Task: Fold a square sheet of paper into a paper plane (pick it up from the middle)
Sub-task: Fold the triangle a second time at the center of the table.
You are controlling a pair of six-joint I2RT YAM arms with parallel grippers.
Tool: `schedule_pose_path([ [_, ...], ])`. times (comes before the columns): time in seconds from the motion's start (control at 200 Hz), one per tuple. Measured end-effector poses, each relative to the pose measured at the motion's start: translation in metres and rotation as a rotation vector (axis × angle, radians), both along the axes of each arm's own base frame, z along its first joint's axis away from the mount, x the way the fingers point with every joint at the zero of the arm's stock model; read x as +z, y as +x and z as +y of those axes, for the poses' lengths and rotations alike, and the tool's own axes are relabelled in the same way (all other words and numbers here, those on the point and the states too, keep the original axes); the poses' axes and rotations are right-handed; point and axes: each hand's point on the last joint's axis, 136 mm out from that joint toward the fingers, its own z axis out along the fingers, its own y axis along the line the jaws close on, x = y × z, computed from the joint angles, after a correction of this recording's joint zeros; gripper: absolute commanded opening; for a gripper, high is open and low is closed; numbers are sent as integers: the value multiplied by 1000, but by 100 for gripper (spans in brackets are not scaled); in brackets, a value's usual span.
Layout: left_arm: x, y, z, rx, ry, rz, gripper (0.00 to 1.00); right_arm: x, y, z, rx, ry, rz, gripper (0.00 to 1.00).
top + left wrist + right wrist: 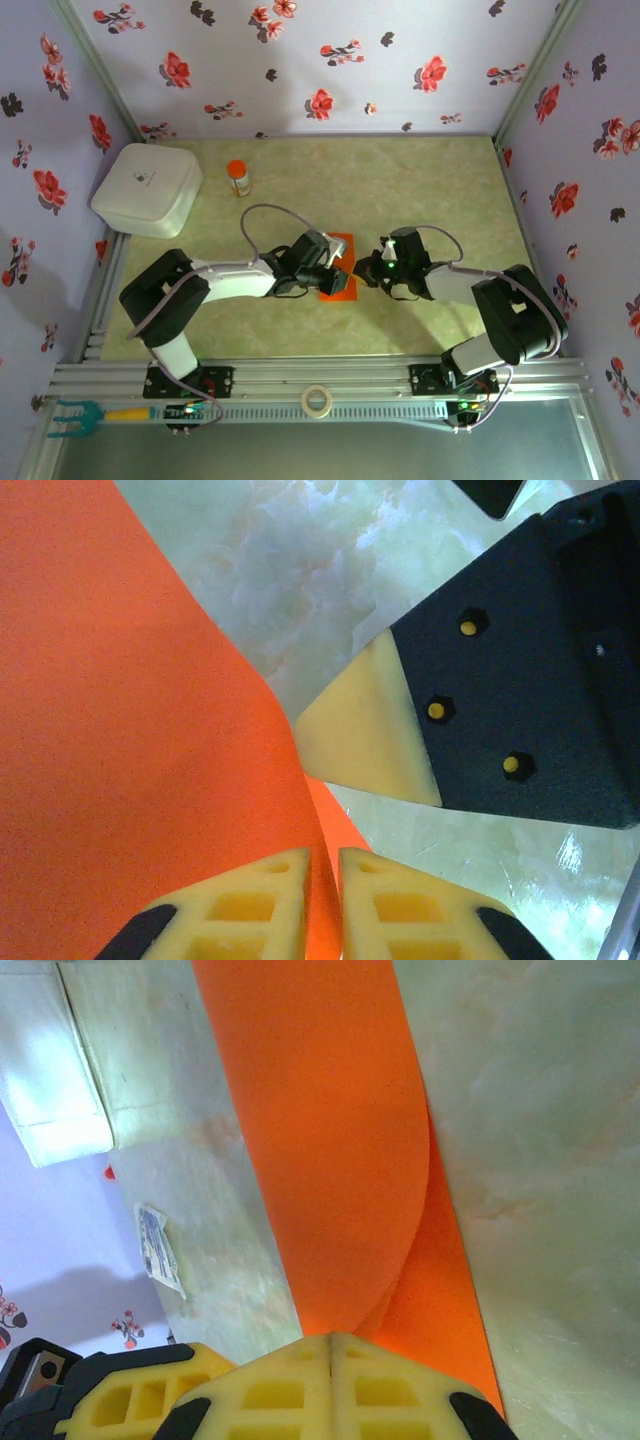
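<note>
Flowered walls surround a green marbled table [420, 190]. I judge I'm mid-fold: the orange paper [320, 1110] lies at centre, one flap curled over. My right gripper [330, 1360] is shut at the fold. My left gripper [320, 900] stands a slit apart around the paper, grip unclear. Next, press the crease flat. Back left, the white box [147, 188] is closed, its contents hidden.

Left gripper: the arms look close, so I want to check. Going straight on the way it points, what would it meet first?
The left gripper has the orange paper between its fingers; beyond that, the right gripper's yellow fingertip lies straight ahead, seemingly close, though depth is unclear.
</note>
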Motion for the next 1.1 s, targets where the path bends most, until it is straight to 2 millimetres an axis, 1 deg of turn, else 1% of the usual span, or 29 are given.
schedule_pose_path([
  [0.18, -7, 0, 1, -2, 15, 21, 16, -1, 0, 0, 0, -1, 2, 5],
  [0.255, -9, -1, 3, -5, 21, 26, 13, -1, 0, 0, 0, -1, 2, 5],
  [0.345, -10, -1, 4, -10, 27, 27, 5, -1, 0, 0, 0, -1, 2, 6],
  [0.445, -11, -1, 4, -19, 30, 22, 0, -2, -1, -1, 0, -5, 6, 6],
  [0.67, -10, 4, 7, -8, 29, 21, 0, -5, -12, -8, 8, -59, 19, 4],
  [0.87, -10, 5, 8, -8, 24, 28, 1, -9, -28, 5, 76, -72, 31, 4],
  [1.0, -10, 3, 7, -12, 19, 35, 5, -18, -31, 9, 92, -79, 51, 4],
  [1.1, -10, 3, 7, -11, 16, 40, 14, -21, -28, 12, 80, -71, 56, 4],
])
